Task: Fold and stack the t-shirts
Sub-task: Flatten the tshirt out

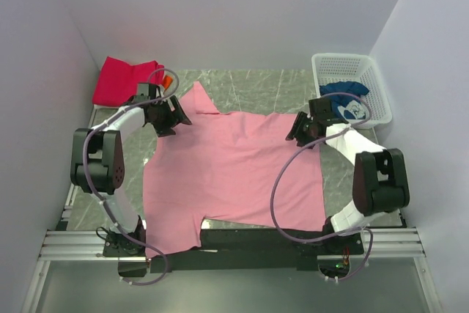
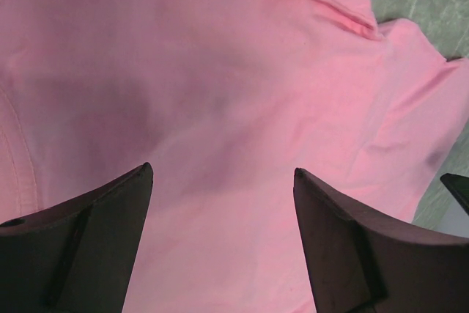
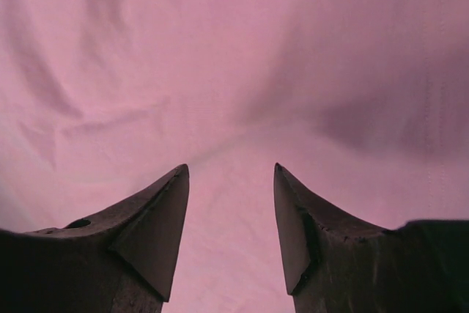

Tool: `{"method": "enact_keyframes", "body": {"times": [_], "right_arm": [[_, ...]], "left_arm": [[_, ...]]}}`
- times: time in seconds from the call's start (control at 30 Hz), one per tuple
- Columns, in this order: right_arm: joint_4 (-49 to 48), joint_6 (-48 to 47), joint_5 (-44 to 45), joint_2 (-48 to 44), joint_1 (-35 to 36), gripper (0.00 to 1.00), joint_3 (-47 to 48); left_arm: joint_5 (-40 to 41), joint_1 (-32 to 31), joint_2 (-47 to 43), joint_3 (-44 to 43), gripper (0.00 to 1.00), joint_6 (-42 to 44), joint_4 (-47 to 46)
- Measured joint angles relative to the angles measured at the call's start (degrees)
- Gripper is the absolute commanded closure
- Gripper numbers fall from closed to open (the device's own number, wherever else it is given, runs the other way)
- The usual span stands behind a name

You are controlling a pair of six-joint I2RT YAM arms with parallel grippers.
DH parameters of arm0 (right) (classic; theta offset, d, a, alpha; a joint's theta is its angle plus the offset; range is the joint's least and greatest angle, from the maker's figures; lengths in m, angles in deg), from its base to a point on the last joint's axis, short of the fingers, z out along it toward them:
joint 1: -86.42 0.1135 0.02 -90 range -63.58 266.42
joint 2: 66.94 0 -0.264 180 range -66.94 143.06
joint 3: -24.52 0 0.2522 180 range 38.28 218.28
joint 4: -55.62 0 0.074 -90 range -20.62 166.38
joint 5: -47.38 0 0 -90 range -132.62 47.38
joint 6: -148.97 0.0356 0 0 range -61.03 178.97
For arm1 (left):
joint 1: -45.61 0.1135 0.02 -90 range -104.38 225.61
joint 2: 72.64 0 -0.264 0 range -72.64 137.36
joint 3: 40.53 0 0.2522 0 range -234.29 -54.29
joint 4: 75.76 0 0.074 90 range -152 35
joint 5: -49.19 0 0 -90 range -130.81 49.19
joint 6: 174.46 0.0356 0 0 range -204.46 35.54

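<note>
centrally, plain light pink cloth t-shirt lies spread on the grey marbled table, hem at right edge. left gripper over its far-left shoulder, fingers spread, cloth under the gap. right gripper over far-right hem corner, fingers likewise apart. magenta-red folded t-shirt at far-left corner.

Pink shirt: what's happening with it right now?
The pink shirt lies spread out on the table. Both arms hover over its far end, left gripper by the left sleeve, right gripper at the right corner, both open, holding nothing. A red shirt sits folded far left; a blue shirt is in the basket.
</note>
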State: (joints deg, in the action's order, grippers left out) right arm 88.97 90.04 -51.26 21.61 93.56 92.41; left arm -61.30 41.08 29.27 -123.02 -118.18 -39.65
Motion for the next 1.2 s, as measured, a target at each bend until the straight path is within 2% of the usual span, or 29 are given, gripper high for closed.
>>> {"method": "enact_keyframes", "body": {"times": [0.27, 0.5, 0.9, 1.2], "right_arm": [[0.7, 0.0, -1.2, 10.3, 0.0, 0.45, 3.0], [2.9, 0.0, -1.5, 16.8, 0.0, 0.46, 11.3], [11.8, 0.4, -0.5, 26.3, 0.0, 0.47, 25.7], [20.0, 0.4, 0.2, 35.8, 0.0, 0.48, 41.2]], "left_arm": [[1.0, 0.0, 7.9, -3.0, 0.18, 0.0, -0.4], [1.6, 0.0, 11.9, -8.7, 0.18, 0.0, 0.1], [1.9, 0.0, 23.3, -26.3, 0.18, 0.4, 5.0], [0.3, 0.1, 32.0, -39.9, 0.18, 0.8, 6.8]]}}
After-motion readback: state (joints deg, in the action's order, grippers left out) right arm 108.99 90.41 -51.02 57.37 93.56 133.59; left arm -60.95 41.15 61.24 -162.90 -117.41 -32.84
